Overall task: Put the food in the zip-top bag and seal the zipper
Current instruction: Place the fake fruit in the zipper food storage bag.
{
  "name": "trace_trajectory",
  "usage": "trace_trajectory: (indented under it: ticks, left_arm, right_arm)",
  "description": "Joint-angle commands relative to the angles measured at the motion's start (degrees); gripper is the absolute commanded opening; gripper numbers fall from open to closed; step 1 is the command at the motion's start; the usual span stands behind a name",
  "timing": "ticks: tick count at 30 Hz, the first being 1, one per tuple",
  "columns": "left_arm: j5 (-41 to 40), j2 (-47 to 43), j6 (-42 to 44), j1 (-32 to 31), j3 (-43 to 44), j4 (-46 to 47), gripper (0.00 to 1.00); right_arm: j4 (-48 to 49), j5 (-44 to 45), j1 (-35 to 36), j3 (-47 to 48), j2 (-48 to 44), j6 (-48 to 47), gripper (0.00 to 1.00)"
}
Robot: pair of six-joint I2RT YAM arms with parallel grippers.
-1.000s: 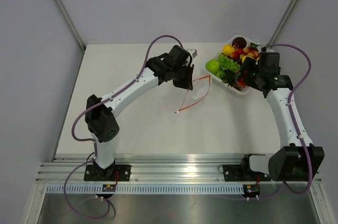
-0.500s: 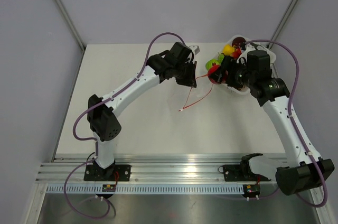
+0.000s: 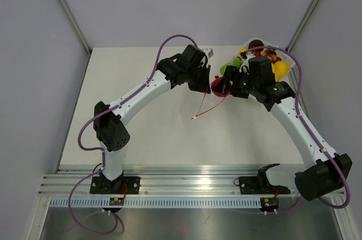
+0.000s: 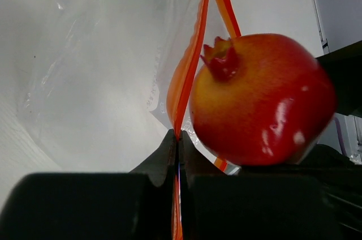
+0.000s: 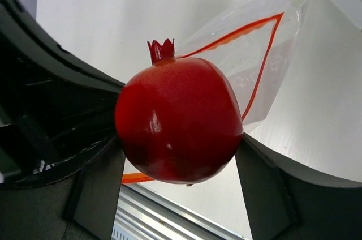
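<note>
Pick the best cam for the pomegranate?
Right wrist: the pomegranate sits whole, sharp and centred, clamped in the right gripper. Left wrist shows it large but slightly blurred, off to the right. Top external shows only a small red spot.

Left gripper (image 4: 179, 139) has its jaws pinched tight on the orange-red zipper (image 4: 191, 70), which runs up from between them and splits into two strips near the top. The clear bag (image 4: 85, 70) spreads crinkled to the left. A glossy red pomegranate (image 4: 260, 101) sits just right of the zipper, crown up, slightly blurred.
</note>
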Motion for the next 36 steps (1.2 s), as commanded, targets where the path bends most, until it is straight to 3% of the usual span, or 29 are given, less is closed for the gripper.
trace_trajectory:
  ticks: [1,14,20,36]
  left_arm:
    - [0.66,-0.9,-0.56,-0.23,2.56,2.51,0.0]
    - [2.16,-0.46,-0.38,-0.05,4.49,2.15,0.0]
    - [2.69,-0.37,-0.38,-0.05,4.23,2.59,0.0]
    - [4.97,0.33,-0.73,0.48,2.64,4.18,0.0]
  right_arm:
    - [2.08,-0.92,0.46,-1.17,1.02,0.43,0.52]
    - [-1.26,2.94,0.9,-2.05,3.75,-0.63,0.54]
    - [-0.47,1.37,1.08,-2.13,3.75,-0.28,0.62]
    - [-0.64,-3.38,3.36,-1.79,5.86,-2.82,0.57]
